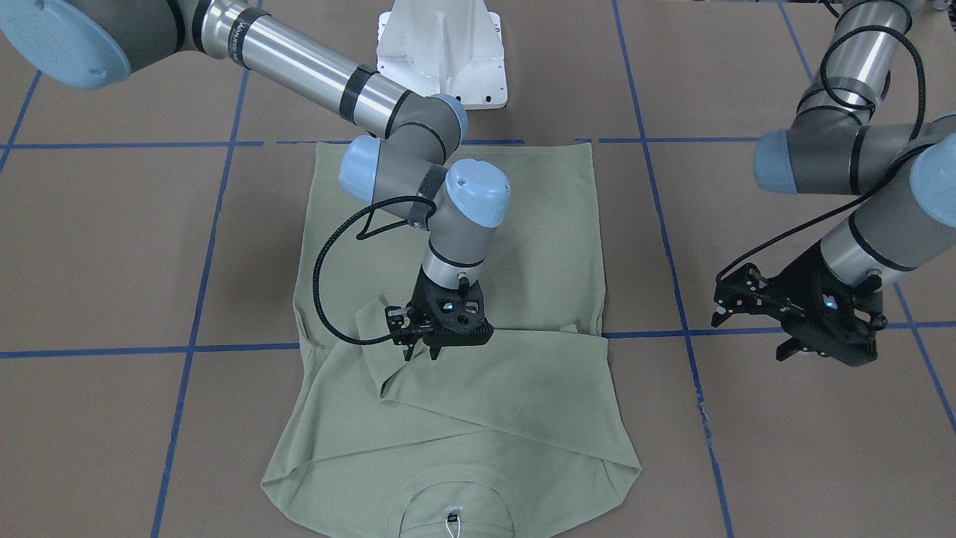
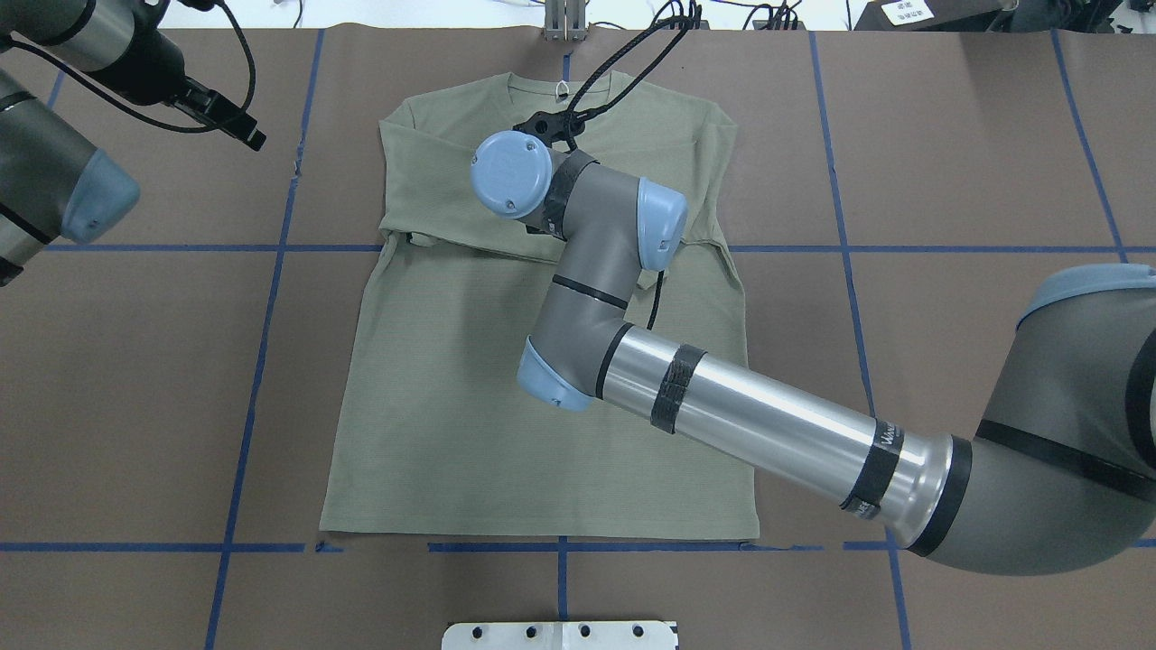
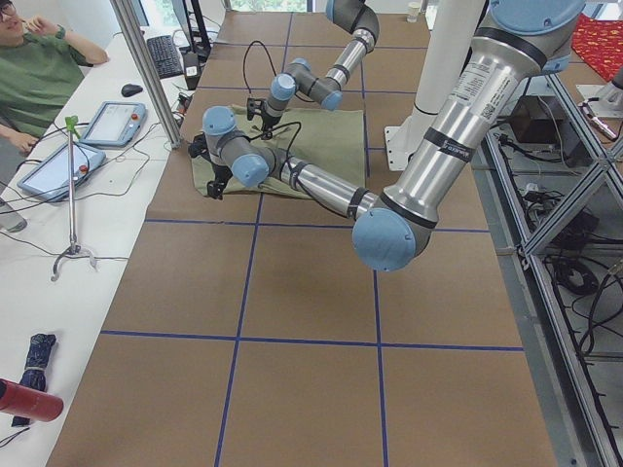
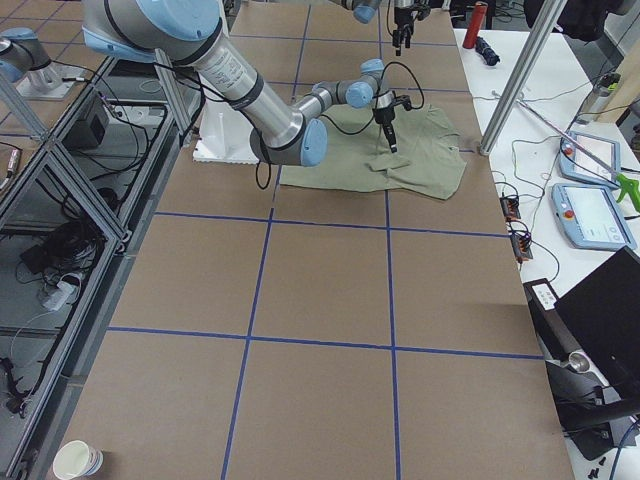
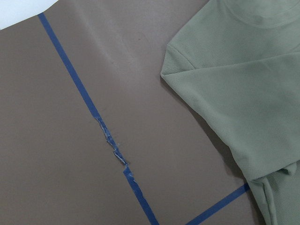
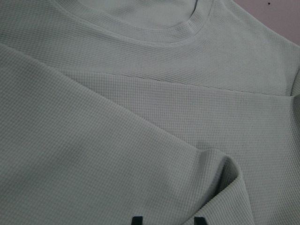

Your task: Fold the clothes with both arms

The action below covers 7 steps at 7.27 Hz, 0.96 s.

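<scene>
The pale green long-sleeved shirt (image 1: 545, 246) lies flat on the brown table, collar (image 2: 560, 86) away from the robot. Both sleeves are folded across the chest. A small white tag (image 1: 450, 524) shows at the collar. My right gripper (image 1: 422, 350) points down just over the folded sleeve, near its cuff (image 1: 367, 317). In the right wrist view the gripper (image 6: 168, 220) is open, its two tips apart over the cloth. My left gripper (image 1: 750, 336) hangs open above bare table beside the shirt's shoulder (image 5: 171, 51), holding nothing.
Blue tape lines (image 1: 672, 246) divide the brown table into squares. The white pedestal base (image 1: 441, 52) stands at the robot's edge. A side desk holds tablets (image 3: 112, 122), with a seated person (image 3: 39, 68) behind it. A paper cup (image 4: 78, 460) sits near the right end.
</scene>
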Available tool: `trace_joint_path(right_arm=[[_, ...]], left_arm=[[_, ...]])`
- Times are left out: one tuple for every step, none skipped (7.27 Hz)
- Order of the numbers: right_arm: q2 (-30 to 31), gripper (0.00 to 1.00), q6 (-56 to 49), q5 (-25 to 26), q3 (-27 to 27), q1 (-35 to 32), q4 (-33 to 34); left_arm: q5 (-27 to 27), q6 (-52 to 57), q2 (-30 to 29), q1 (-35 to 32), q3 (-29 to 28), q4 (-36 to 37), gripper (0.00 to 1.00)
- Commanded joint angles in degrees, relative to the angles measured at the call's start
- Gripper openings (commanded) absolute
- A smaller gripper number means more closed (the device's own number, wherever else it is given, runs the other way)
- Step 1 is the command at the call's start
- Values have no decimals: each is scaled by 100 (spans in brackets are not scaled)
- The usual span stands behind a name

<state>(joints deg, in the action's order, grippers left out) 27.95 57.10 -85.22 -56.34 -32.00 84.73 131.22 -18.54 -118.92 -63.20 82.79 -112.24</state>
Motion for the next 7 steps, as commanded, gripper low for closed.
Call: trace_joint_path(right_arm=[[0, 47, -6, 5, 36, 0, 0], [0, 46, -14, 14, 36, 0, 0], [0, 46, -14, 14, 36, 18, 0], [0, 40, -14, 14, 36, 27, 0], [0, 26, -14, 14, 36, 27, 9], [9, 17, -14, 14, 36, 27, 9], [0, 4, -14, 5, 36, 27, 18]], left_arm=[[0, -26, 1, 0, 9, 0, 100], [0, -27, 1, 9, 9, 0, 100], [0, -35, 1, 9, 9, 0, 100], [0, -44, 1, 9, 9, 0, 100], [0, -44, -8, 9, 9, 0, 100], [0, -44, -8, 9, 9, 0, 100], [-9, -53, -8, 9, 9, 0, 100]])
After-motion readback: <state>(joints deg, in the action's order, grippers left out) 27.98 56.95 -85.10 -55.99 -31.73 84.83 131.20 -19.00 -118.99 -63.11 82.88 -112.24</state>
